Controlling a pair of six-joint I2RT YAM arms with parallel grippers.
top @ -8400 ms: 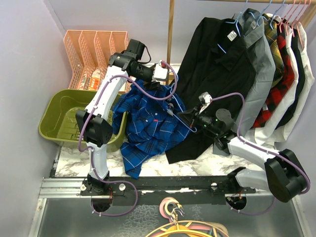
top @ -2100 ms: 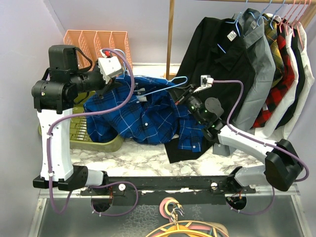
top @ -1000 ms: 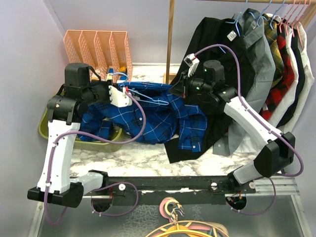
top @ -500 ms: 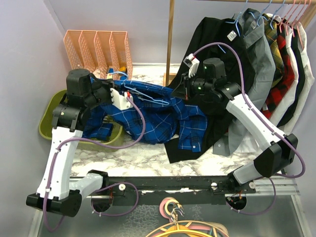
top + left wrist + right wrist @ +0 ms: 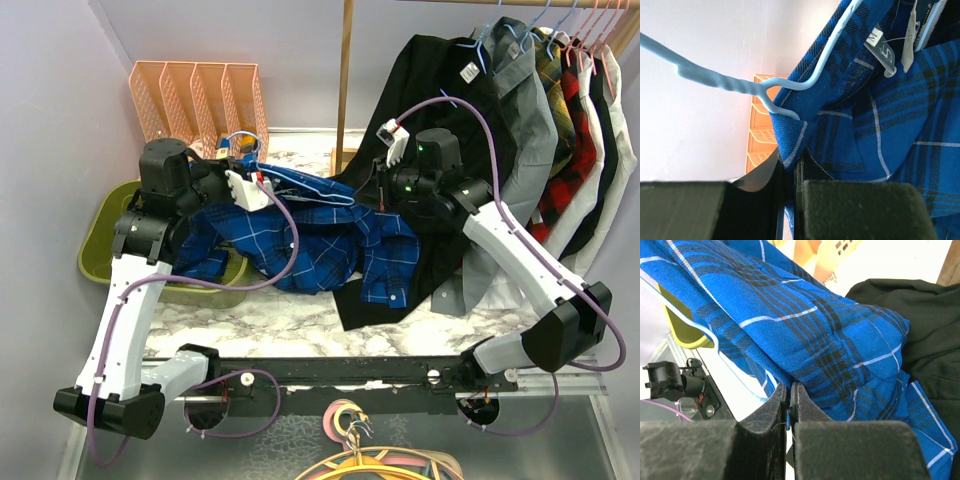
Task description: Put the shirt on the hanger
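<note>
Your blue plaid shirt [image 5: 320, 235] hangs in the air between the 2 arms, above the back of the marble counter [image 5: 290, 320]. Its left part sags over the rim of the olive-green bin [image 5: 100, 235], and its right part droops onto the tail of the black shirt [image 5: 440, 110] that hangs from the rail.

The light-blue wire hanger [image 5: 715, 80] is at the shirt's collar. In the left wrist view its twisted neck sticks out past the cloth, and 1 wire arm runs up along the collar edge beside the size tag.

Your left gripper [image 5: 790, 170] is pressed together on a fold of the plaid cloth just below that neck. Your right gripper [image 5: 789, 395] is also pinched tight on the shirt's other shoulder. There the hanger's wire curves down beside the fabric toward the jaws; you cannot tell whether the wire itself is caught.

An orange file rack [image 5: 190, 95] stands at the back left, behind the bin.
</note>
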